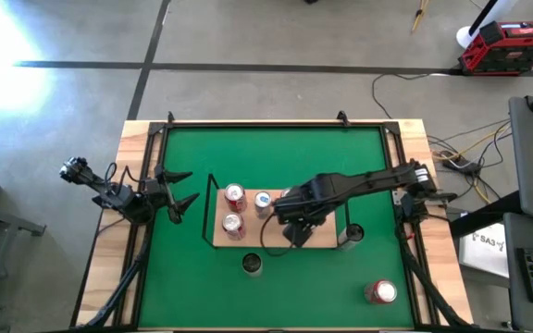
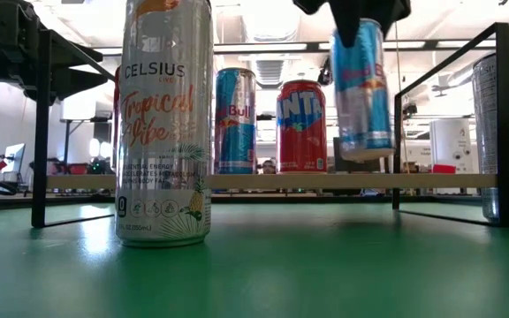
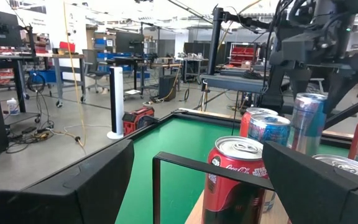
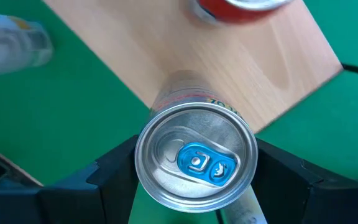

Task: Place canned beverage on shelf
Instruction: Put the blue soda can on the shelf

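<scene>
In the high view the right gripper [image 1: 296, 222] is at the centre of the frame, over the shelf [image 1: 317, 242], and its fingers [image 4: 114, 171] pinch a blue and silver can [image 4: 196, 163] from both sides. In the low view this can [image 2: 361, 84] hangs in the upper right part of the frame, a little tilted, with its bottom clearly above the light-wood board of the shelf [image 2: 237, 181] (it does not touch the board).

Four other cans already stand on the shelf, three of them toward its left end in the high view: a red cola can [image 1: 233, 225], a red can [image 1: 235, 195] behind it and a blue Red Bull can [image 1: 263, 201] beside that one. The fourth, a red Fanta can, is partly hidden by the right gripper there. In the low view the Red Bull can [image 2: 235, 121] and the Fanta can [image 2: 301, 126] stand upright side by side.

On the green mat [image 1: 276, 157], in front of the shelf, stands a tall Celsius can [image 2: 163, 124]. Another can [image 1: 352, 236] stands just beside the right end of the shelf, and a red can [image 1: 380, 292] is at the lower right of the surface.

The left gripper [image 1: 181, 190] waits at the left edge of the mat, its fingers spread and holding nothing.
</scene>
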